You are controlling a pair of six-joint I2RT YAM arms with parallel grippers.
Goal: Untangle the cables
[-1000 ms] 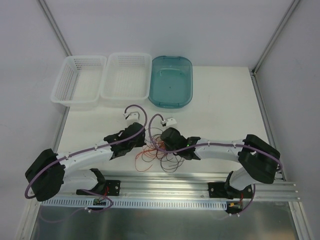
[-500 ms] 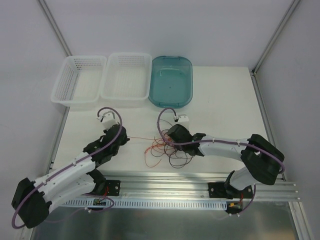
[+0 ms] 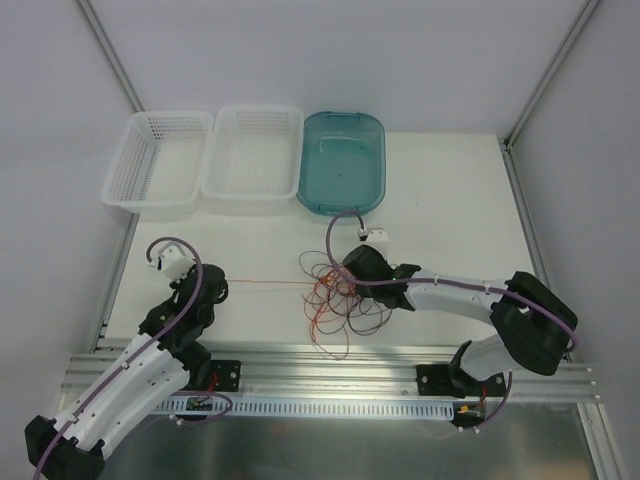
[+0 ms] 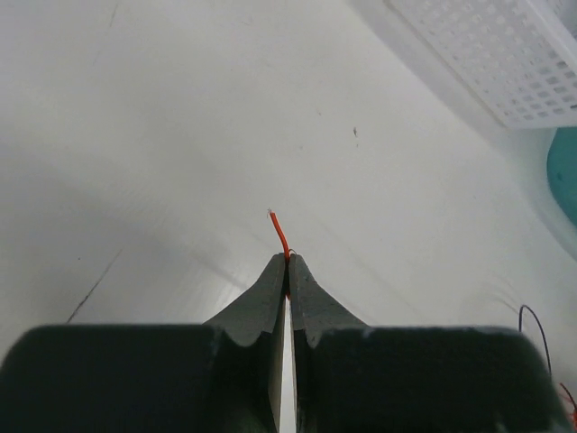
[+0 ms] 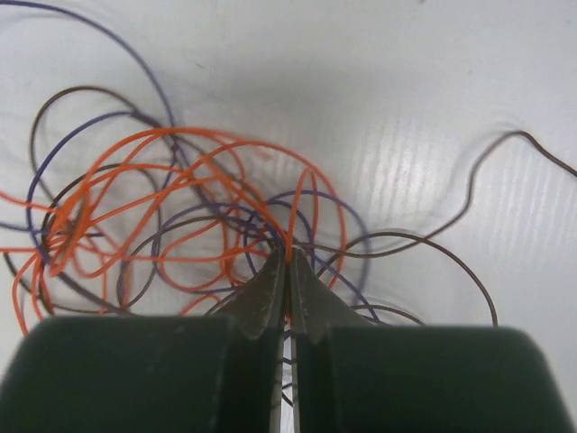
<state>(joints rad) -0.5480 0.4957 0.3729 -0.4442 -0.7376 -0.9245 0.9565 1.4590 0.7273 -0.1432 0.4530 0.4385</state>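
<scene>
- Left jaws are pinched fully shut on one red-orange cable. In the left wrist view its short end pokes out just past the tips.
- Right jaws are closed too, with their tips nipping a red-orange strand at the right side of the tangle, a mass of red-orange, dark and purplish loops.
- From above, I see the red-orange cable running as a thin, nearly straight line across the table, from the left jaws to the tangle.
- The tangle lies around mid-table, under and just in front of the right jaws.
- Loose loops spill from it toward the metal rail at the near edge.
- One dark strand curves off alone to the right in the right wrist view.
- The left jaws sit near the table's left edge. The widest stretch of table surface I see lies to the right of the tangle.
- Two white baskets and a teal tub stand in a row along the far edge. The tub is the nearest of them to the tangle but apart from it.
</scene>
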